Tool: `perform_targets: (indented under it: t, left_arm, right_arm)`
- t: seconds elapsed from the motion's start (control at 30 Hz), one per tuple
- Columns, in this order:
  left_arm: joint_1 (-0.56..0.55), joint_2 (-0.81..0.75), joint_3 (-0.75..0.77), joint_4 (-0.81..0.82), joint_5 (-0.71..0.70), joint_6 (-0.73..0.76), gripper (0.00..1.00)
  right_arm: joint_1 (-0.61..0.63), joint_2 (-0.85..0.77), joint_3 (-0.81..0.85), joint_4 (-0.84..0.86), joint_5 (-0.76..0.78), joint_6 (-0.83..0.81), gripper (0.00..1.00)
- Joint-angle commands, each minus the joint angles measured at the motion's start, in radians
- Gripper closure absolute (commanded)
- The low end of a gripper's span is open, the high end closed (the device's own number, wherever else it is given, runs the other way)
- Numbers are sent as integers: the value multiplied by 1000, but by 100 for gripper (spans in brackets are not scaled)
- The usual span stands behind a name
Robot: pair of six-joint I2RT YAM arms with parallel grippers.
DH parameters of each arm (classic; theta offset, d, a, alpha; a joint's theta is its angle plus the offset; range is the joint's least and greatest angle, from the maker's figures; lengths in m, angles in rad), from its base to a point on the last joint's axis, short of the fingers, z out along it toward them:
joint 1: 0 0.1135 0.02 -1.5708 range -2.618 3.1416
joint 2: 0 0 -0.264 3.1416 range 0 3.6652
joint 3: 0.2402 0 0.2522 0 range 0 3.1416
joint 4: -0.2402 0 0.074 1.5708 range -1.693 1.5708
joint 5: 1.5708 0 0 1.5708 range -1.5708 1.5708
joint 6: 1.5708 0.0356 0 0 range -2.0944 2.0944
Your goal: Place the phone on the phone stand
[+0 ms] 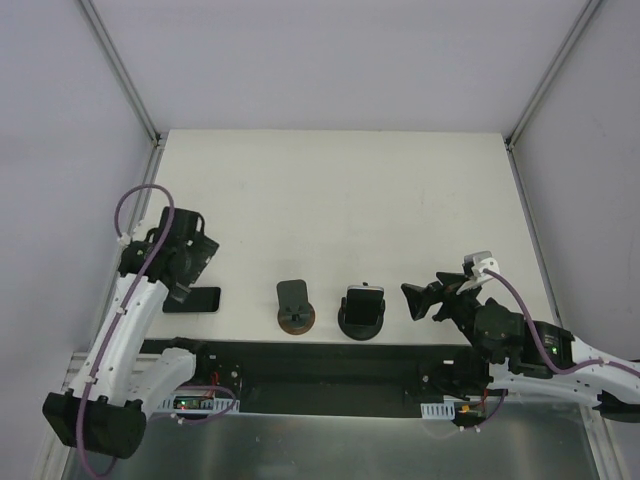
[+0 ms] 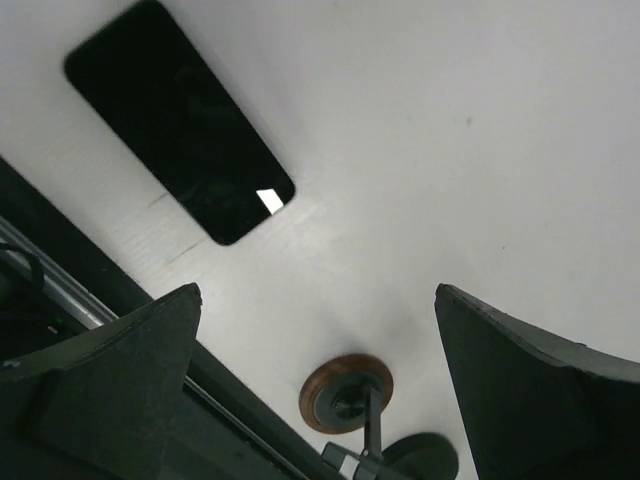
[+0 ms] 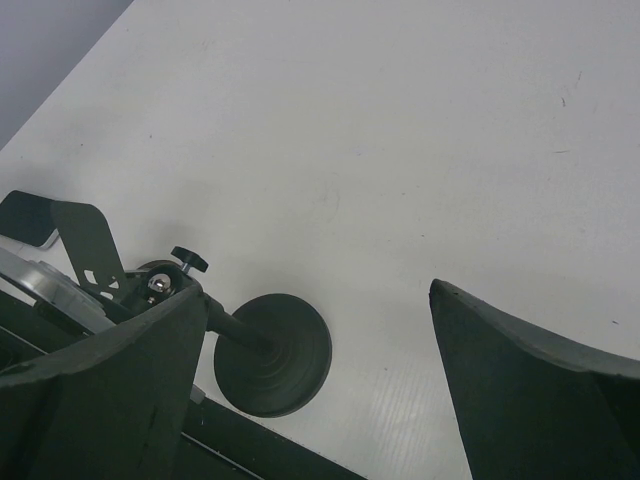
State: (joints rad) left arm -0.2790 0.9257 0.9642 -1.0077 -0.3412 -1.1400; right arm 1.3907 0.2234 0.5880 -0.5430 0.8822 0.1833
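A black phone (image 1: 195, 299) lies flat, screen up, near the table's front left; it also shows in the left wrist view (image 2: 180, 135). A phone stand with a round brown base (image 1: 296, 308) stands to its right, also seen in the left wrist view (image 2: 345, 392). A second stand with a black round base (image 1: 362, 314) stands beside it and shows in the right wrist view (image 3: 272, 355). My left gripper (image 1: 186, 278) is open and empty just above and behind the phone (image 2: 318, 295). My right gripper (image 1: 415, 300) is open and empty, right of the black stand (image 3: 318, 292).
A black rail (image 1: 320, 362) runs along the table's near edge, close in front of the stands and phone. The white table (image 1: 330, 200) stretches back to grey walls with metal frame posts at the corners.
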Motion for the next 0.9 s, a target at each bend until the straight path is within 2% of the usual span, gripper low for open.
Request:
perform_targets:
  t: [0.0,0.1,0.13,0.23,0.3,0.5,0.87]
  left_arm:
    - [272,37,-47,-71,154,2,1]
    - [401,136,-94,-95,232,-10,1]
    - [481,157,-111,-86,255,-10,1]
    - [581,222,-182,-5,340,-9,1]
    - [597,251,-222,58,407,-24,1]
    - [604,324,-236,125,395,-50,1]
    - [617,521,-182,150,461,-107,1]
  right_arm:
    - [-1,-21,6,-8,12,5,5]
    - [-1,-22,12,-14,14,-1,5]
    - [-1,-28,15,-15,12,2,5]
    - [-1,-38,13,-20,11,10,5]
    - [-1,-48,9,-26,9,13,6]
    - [-1,-58,9,-32,8,16,5]
    - [-2,-38,9,-21,18,12,5]
